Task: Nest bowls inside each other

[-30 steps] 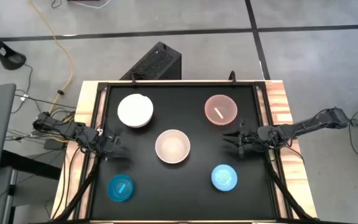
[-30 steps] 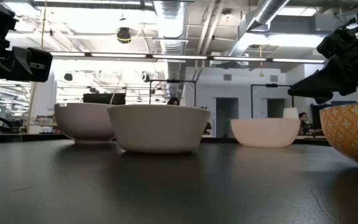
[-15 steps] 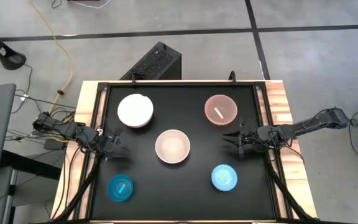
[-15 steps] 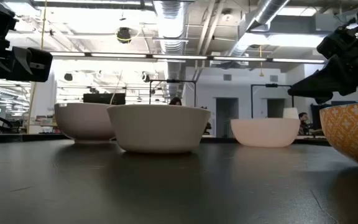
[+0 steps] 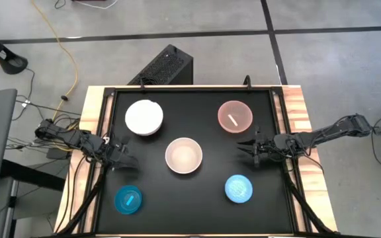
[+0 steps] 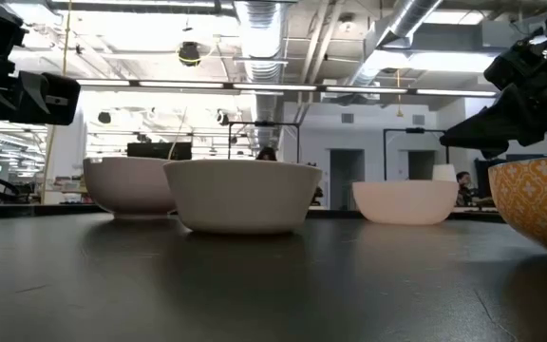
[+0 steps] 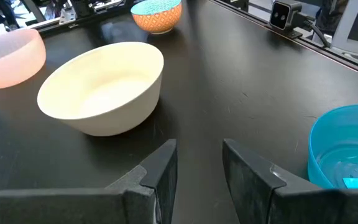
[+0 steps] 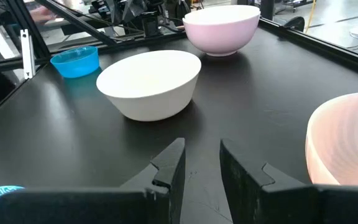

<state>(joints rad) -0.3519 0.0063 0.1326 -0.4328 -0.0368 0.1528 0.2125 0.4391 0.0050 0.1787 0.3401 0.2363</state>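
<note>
Cream bowl [image 5: 183, 155] sits mid-table between left gripper [image 5: 126, 160] and right gripper [image 5: 249, 148], touching neither. Both grippers' fingers parted, empty. No change from earlier frames.

no legible text, labels, brand marks, numbers or signs in any view.
</note>
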